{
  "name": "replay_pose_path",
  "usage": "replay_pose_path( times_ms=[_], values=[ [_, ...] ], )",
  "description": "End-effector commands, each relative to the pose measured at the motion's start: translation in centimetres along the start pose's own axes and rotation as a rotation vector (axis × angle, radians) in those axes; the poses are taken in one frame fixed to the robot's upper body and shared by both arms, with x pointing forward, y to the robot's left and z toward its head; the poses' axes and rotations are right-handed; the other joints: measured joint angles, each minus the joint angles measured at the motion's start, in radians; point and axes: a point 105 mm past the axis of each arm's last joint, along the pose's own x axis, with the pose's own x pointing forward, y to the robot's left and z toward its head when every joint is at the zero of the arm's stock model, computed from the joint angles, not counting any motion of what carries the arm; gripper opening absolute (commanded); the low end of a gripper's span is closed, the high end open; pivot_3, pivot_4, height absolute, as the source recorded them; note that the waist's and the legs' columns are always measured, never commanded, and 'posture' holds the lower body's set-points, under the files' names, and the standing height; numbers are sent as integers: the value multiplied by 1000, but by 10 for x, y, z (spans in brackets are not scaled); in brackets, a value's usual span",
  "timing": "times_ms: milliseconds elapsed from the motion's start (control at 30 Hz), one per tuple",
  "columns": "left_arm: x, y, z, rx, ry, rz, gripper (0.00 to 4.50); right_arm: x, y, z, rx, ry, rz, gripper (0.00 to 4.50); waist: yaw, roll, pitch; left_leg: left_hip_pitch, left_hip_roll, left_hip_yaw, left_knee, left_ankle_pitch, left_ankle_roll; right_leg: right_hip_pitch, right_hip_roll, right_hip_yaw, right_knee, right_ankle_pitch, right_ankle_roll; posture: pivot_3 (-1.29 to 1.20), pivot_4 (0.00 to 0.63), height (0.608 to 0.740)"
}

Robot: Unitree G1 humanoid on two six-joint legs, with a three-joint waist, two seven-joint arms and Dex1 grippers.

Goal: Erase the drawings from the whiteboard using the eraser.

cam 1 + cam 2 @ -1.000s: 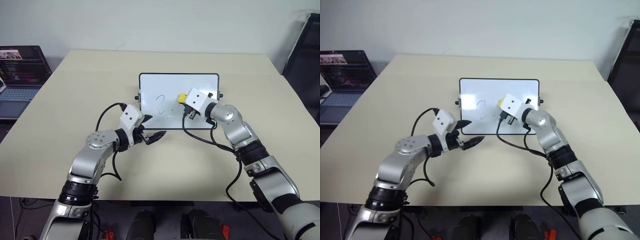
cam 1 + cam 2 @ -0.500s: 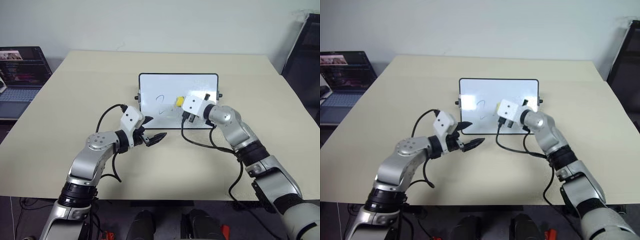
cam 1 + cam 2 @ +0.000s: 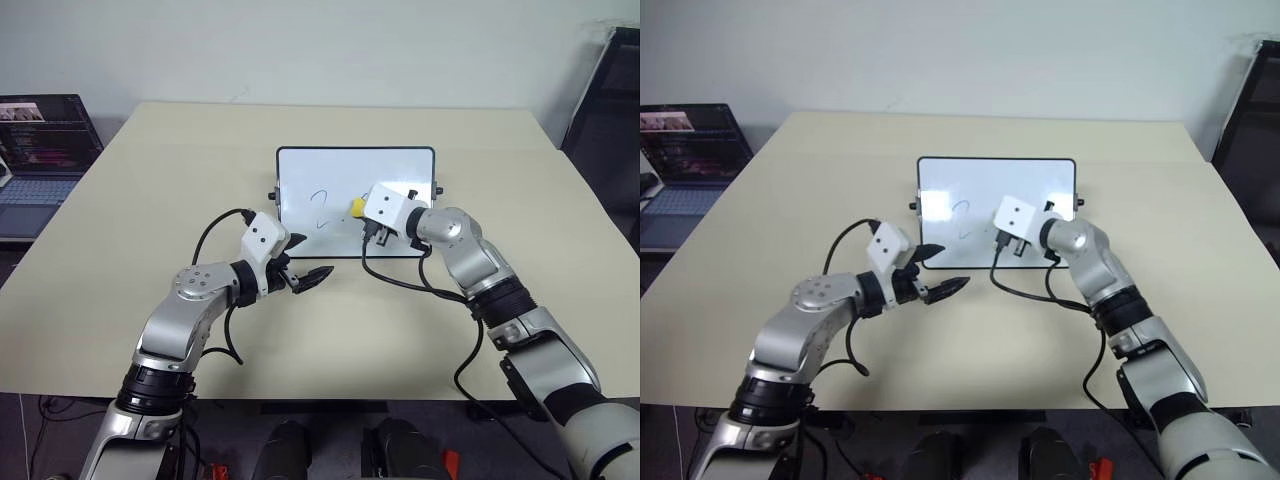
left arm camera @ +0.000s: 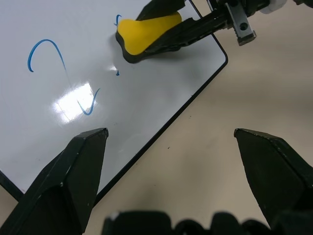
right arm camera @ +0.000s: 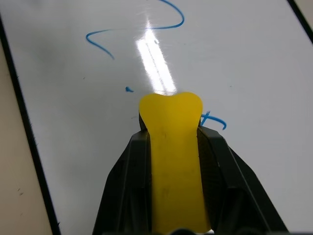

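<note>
Here the right gripper (image 5: 171, 147) clamps the yellow eraser (image 5: 171, 147) on the whiteboard (image 3: 300, 165), probably touching it, its long axis pointing toward the "2" drawing (image 3: 322, 208) just beyond its tip, while the left gripper (image 3: 305, 272) waits wide open beside the board's near edge.

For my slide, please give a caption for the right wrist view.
Right pincer holds the yellow eraser on the whiteboard beside blue drawings.

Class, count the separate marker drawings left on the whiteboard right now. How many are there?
3 visible: a "2"-shaped squiggle away from the eraser, a small dot near its tip, and a partial mark at the eraser's edge. The eraser may hide more of the whiteboard.
</note>
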Motion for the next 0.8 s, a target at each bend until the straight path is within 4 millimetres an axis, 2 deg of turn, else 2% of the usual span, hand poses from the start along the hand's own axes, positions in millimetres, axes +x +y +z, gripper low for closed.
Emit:
replay_pose_path(
  times_ms=[33, 167, 367, 433, 567, 633, 700, 800],
  values=[
    [-3, -2, 17, 46, -47, -5, 4500, -5, -34, 4, -13, -4, -127, 963, -1, 0, 0, 0, 0, 0, 0, 0, 0, 0, 0, 0, 0, 0, 0, 0, 150, 740],
    [-3, -4, 17, 47, -46, -6, 4500, -6, -24, -6, -4, 31, -58, 963, -1, 0, 0, 0, 0, -1, 0, 0, 0, 0, 0, 0, -1, 0, 0, 0, 150, 740],
    [-2, -5, 18, 48, -48, -7, 4500, -13, 4, -15, -4, 58, 101, 963, -2, 0, 0, 0, 0, -1, 0, 0, 0, 1, 0, 0, -1, 0, 0, 0, 150, 740],
    [-1, -5, 19, 48, -49, -9, 4500, -13, -1, -14, -11, 50, 62, 963, -2, 0, 0, 0, 0, 0, 0, 0, 0, 1, 0, 0, -1, 0, 0, 0, 150, 740],
    [0, -6, 20, 49, -50, -13, 4500, -11, -28, -6, -34, 29, -90, 963, -5, 0, 0, 1, 0, 0, 0, 0, 0, 1, 0, 0, 1, 0, 0, 0, 150, 740],
    [-1, -6, 20, 49, -50, -14, 4500, -11, -36, -6, -39, 28, -121, 963, -6, 0, 0, 1, 0, 0, 0, 0, 0, 0, 0, 0, 1, 0, 0, 0, 150, 740],
    [0, -6, 20, 49, -48, -14, 4500, -10, -37, -8, -36, 35, -116, 963, -8, 0, 0, 1, 0, 0, 0, 0, 0, 0, 0, 0, 1, 0, 0, 0, 150, 740],
    [0, -6, 19, 49, -47, -14, 4500, -8, -28, -11, -24, 43, -55, 963, -12, 0, 0, 1, 0, 0, 0, 0, 0, 0, 0, 0, 1, 0, 0, 0, 150, 740]
  ],
)
